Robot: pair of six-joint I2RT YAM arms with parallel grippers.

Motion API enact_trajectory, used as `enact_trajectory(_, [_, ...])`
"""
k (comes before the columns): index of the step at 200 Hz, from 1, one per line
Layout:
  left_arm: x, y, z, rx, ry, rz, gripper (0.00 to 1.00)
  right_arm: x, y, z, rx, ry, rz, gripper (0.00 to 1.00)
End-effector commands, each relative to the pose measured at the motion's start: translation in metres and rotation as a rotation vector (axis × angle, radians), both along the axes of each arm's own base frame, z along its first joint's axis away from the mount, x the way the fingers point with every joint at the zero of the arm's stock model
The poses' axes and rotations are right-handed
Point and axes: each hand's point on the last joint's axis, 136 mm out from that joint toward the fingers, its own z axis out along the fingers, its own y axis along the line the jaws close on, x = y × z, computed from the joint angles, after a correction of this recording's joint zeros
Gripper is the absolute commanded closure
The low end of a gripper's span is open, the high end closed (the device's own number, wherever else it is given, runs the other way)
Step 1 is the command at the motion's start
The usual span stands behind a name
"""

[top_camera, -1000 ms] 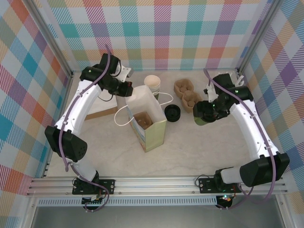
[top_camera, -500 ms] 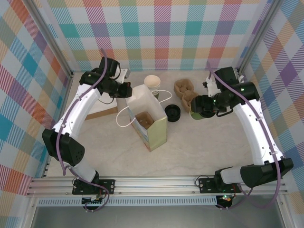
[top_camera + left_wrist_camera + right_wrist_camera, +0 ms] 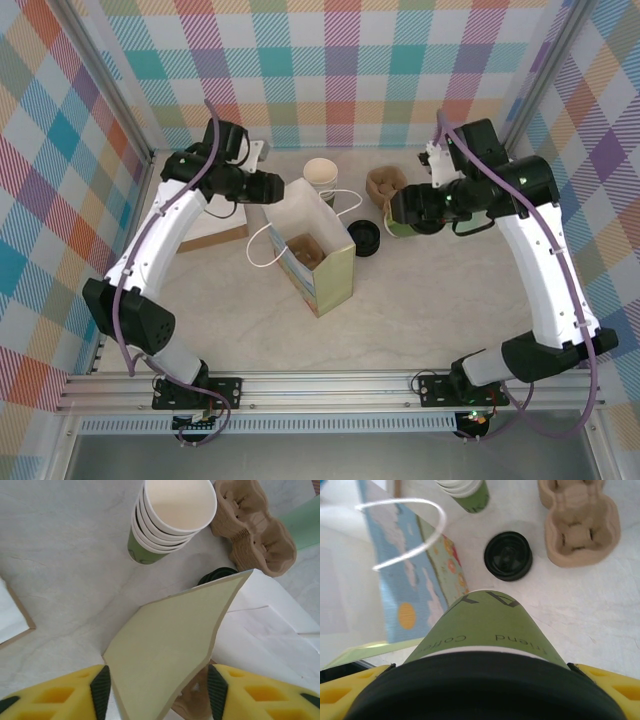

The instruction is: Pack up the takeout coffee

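The takeout coffee (image 3: 485, 622), a green-walled cup with a cream rim and a black lid (image 3: 480, 692) on it, sits between my right gripper's yellow fingers (image 3: 607, 682). The right gripper (image 3: 408, 212) is shut on it and holds it above the table, right of the open paper bag (image 3: 318, 262). My left gripper (image 3: 275, 187) is at the bag's back left corner. In the left wrist view the left gripper (image 3: 159, 692) is open, and the bag's pale green wall (image 3: 165, 655) stands loose between its black pads (image 3: 100, 690).
A loose black lid (image 3: 363, 237) lies on the table beside the bag. A stack of nested cups (image 3: 322, 175) and a brown cup carrier (image 3: 385, 185) stand behind. Another carrier (image 3: 303, 250) sits inside the bag. A flat box (image 3: 215, 228) lies at the left.
My left gripper has opened and let go of the bag's wall. The right arm has carried the coffee back and to the left, closer to the bag.
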Motion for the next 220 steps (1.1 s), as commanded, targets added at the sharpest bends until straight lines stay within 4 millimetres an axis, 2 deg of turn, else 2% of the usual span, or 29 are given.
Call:
enact_trajectory(1, [-0.007, 0.011, 0.037, 0.008, -0.099, 0.040, 0.41, -0.006, 0.017, 0.013, 0.011, -0.009, 0.032, 0.15])
enact_trajectory(28, [-0.013, 0.023, 0.052, 0.004, -0.144, 0.097, 0.37, -0.006, 0.049, 0.022, 0.017, -0.030, 0.108, 0.16])
enact_trajectory(51, [-0.021, 0.028, 0.056, -0.013, -0.160, 0.124, 0.36, -0.006, 0.077, 0.027, 0.026, -0.045, 0.173, 0.16])
enact_trajectory(95, [-0.031, 0.016, 0.044, -0.118, -0.121, 0.118, 0.34, -0.002, 0.129, 0.030, 0.044, -0.062, 0.274, 0.16])
enact_trajectory(144, [-0.028, 0.003, 0.014, -0.188, -0.031, 0.121, 0.33, 0.002, 0.170, 0.003, 0.015, -0.008, 0.334, 0.17])
enact_trajectory(174, [-0.030, 0.004, -0.004, -0.168, 0.011, 0.129, 0.34, 0.000, 0.184, -0.013, -0.005, 0.030, 0.348, 0.17])
enact_trajectory(220, [-0.038, 0.004, -0.015, -0.178, 0.036, 0.129, 0.38, -0.005, 0.204, -0.036, -0.020, 0.093, 0.374, 0.17])
